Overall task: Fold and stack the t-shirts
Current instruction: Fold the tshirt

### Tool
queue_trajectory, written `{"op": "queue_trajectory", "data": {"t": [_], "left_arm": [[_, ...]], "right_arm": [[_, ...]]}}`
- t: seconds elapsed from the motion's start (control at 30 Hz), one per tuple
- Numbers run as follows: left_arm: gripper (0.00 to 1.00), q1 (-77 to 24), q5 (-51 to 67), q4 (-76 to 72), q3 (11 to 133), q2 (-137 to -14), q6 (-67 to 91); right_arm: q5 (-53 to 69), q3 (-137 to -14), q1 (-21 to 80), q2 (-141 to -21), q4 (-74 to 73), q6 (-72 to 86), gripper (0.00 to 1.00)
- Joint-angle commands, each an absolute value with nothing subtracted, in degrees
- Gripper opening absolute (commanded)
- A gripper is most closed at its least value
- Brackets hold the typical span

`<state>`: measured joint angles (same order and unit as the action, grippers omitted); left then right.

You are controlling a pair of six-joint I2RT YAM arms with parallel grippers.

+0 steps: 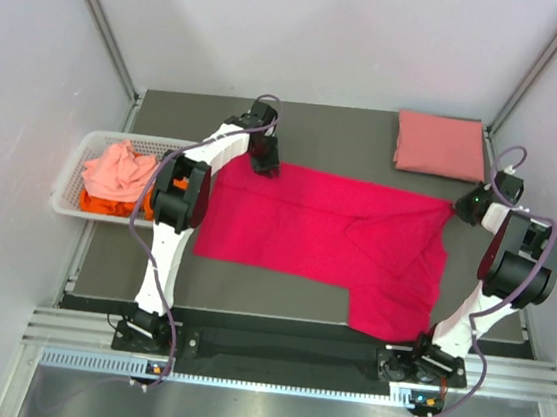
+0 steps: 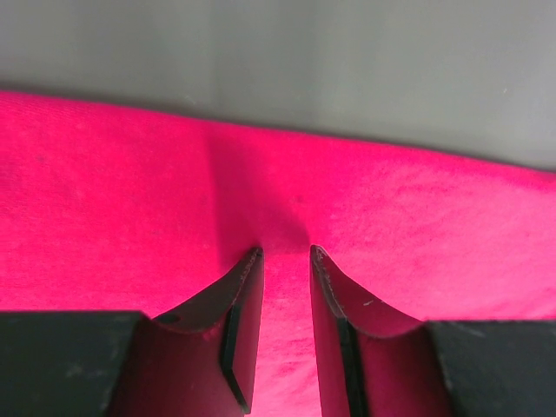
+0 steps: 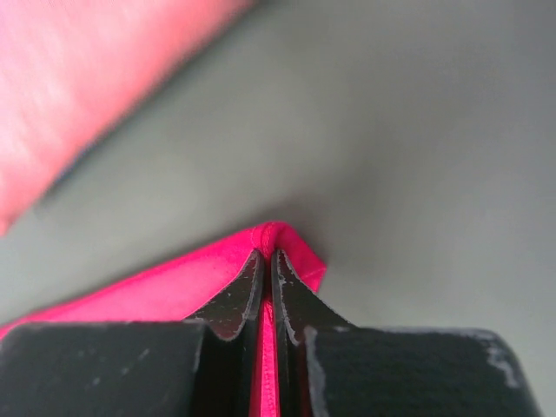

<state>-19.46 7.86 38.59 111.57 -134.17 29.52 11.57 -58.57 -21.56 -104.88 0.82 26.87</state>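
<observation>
Four shirts in all. The magenta shirt (image 1: 307,222) is spread across the middle of the bench (image 1: 298,125) with a flap doubled over on its right half. The salmon shirt (image 1: 441,145) sits folded in the far right corner. The coral shirt (image 1: 117,170) and orange shirt (image 1: 100,206) are bunched in the one white basket (image 1: 67,194) on the bench's left end, coral on top. There are two arms, and from above the left one covers the basket's right end. The left end effector (image 1: 265,167) is at the magenta shirt's far edge. Its wrist cam shows the fingers (image 2: 234,295) parted with tips down on the cloth, not clamping anything I can see. The right end effector (image 1: 463,204) is at the far right corner. From above it's just a dark blob, but its wrist cam shows it closed on that corner, with the cloth tip poking out between the fingers (image 3: 234,300). That cam also catches the salmon shirt as a pink blur.
</observation>
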Motion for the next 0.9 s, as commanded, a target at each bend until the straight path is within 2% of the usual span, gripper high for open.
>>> {"op": "queue_trajectory", "data": {"t": [0.0,0.13,0.47,0.67,0.73,0.87], "left_arm": [[0.34,-17.5,2.5,39.6,112.4,-138.3,29.6],[0.34,-17.4,2.8,39.8,114.4,-139.8,29.6],[0.33,-16.6,4.0,39.3,118.7,-142.7,29.1],[0.34,-16.5,6.0,42.1,119.8,-139.8,28.7],[0.34,-16.8,6.7,42.2,119.0,-137.2,28.1],[0.35,-18.0,7.3,42.4,117.0,-132.5,26.7]], "right_arm": [[10.4,-65.3,-22.5,-107.9,1.4,23.7,0.0],[14.1,-70.9,-22.4,-113.3,-1.3,22.2,0.0],[15.7,-78.6,-22.4,-117.9,-3.3,21.2,0.02],[13.5,-85.5,-22.4,-114.7,-19.6,20.1,0.19],[10.0,-87.3,-22.4,-112.6,-27.7,20.9,0.22],[7.3,-85.6,-22.3,-106.7,-32.1,22.3,0.26]]}}
